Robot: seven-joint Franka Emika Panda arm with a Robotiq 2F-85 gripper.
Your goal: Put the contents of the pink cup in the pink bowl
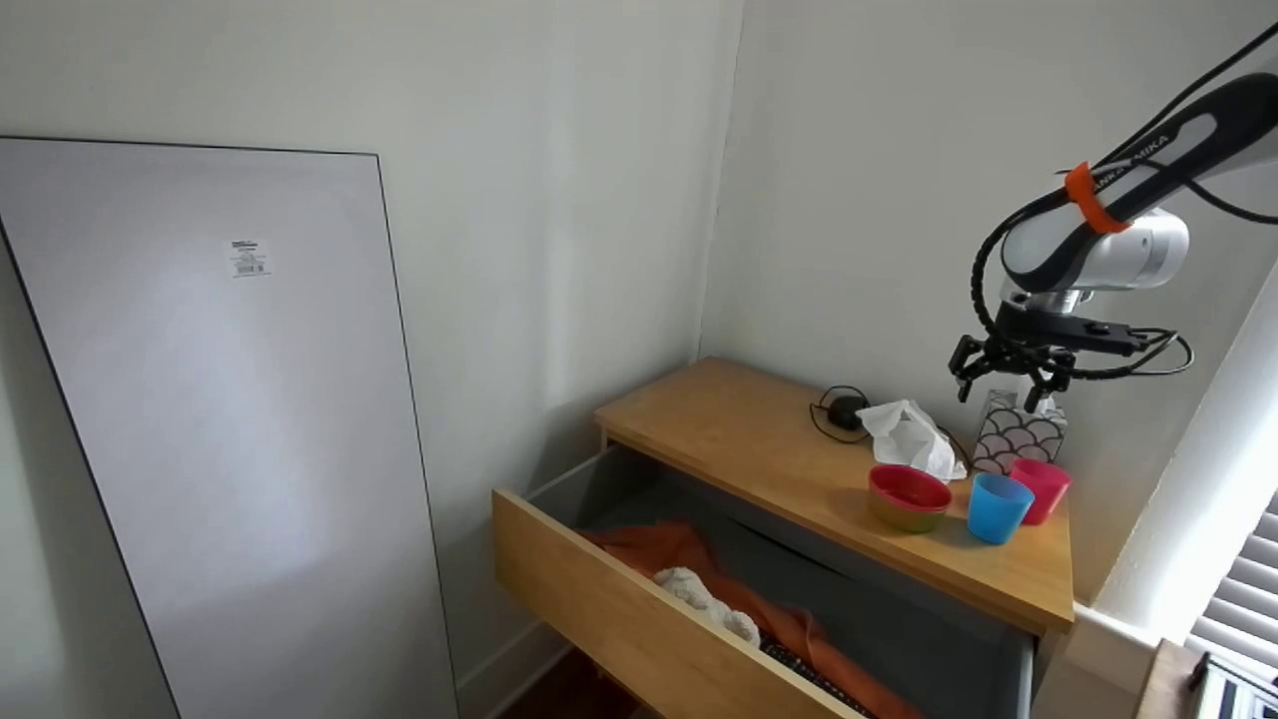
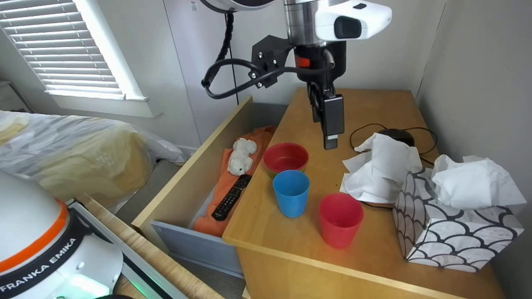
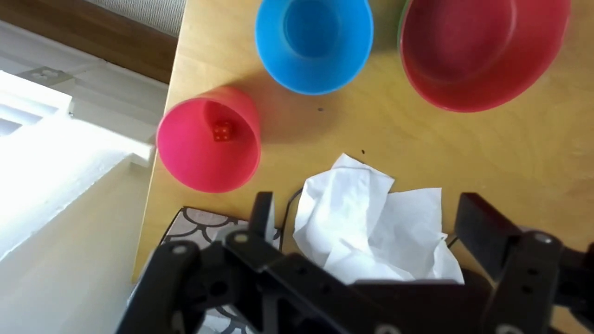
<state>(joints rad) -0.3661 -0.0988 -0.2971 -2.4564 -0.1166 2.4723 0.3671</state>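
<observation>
Going left to right in an exterior view, we find window blinds [image 2: 62, 47], a plastic-covered bed [image 2: 83, 155], then a pulled-out drawer [image 2: 187, 187] where a remote [image 2: 231, 197] and a white soft toy [image 2: 241, 158] lie on an orange cloth [image 2: 228, 185]. On top of the dresser [image 2: 286, 238] we meet the bowl [image 2: 286, 155], reddish pink inside and green outside, with the blue cup [image 2: 291, 197] just next to it; that cup stands between the bowl and the pink cup [image 2: 341, 224]. All three are upright, and in the wrist view we make out a red die [image 3: 222, 131] inside the pink cup. Farther right come a crumpled tissue [image 2: 376, 174], a corded black gadget [image 2: 397, 136], and a patterned tissue box [image 2: 461, 236] with another tissue poking out of its top. The claw [image 3: 366, 213] hangs above the dresser: we see its fingers [image 3: 482, 227] spread wide apart, only air between them, the tips clear of cups, bowl and tissues.
</observation>
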